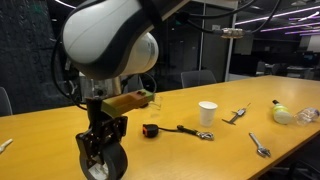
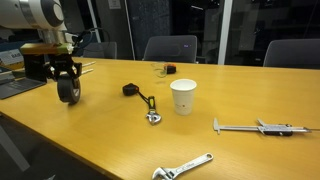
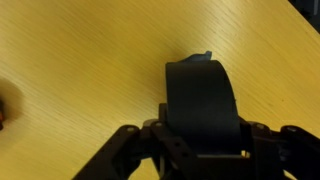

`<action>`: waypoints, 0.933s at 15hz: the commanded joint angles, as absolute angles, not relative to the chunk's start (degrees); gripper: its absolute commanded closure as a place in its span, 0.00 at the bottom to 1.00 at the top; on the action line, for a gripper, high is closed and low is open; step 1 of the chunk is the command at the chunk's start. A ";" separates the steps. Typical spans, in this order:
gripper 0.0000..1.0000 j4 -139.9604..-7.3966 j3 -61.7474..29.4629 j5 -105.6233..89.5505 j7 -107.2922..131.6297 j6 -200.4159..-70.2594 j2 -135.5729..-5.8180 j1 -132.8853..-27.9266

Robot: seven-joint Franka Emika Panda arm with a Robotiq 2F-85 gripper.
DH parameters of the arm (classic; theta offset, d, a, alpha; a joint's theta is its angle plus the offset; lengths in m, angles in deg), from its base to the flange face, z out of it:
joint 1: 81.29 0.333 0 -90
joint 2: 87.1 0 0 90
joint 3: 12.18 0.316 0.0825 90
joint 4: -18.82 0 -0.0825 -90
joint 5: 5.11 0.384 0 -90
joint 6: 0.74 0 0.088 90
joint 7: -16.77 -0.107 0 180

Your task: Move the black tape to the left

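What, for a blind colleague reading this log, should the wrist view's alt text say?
The robot's hand grips a wide roll of black tape held on edge, seen from above against a yellow wood-grain table. A small bluish tab sticks out at the roll's far edge.

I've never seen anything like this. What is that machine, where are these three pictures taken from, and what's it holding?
It is a robot arm whose two-fingered gripper is closed on a roll of black tape. Two pictures come from cameras outside the robot, looking at the wooden table. The close-up comes from a camera on the arm's wrist, looking past the fingers. Also on the table are a white cup, a small black-and-orange gadget, a caliper and an adjustable wrench.
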State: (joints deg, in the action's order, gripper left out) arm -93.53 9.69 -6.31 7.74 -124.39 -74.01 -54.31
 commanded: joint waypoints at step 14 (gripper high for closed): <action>0.01 -88.56 8.46 -6.38 7.27 -119.54 -77.56 -55.95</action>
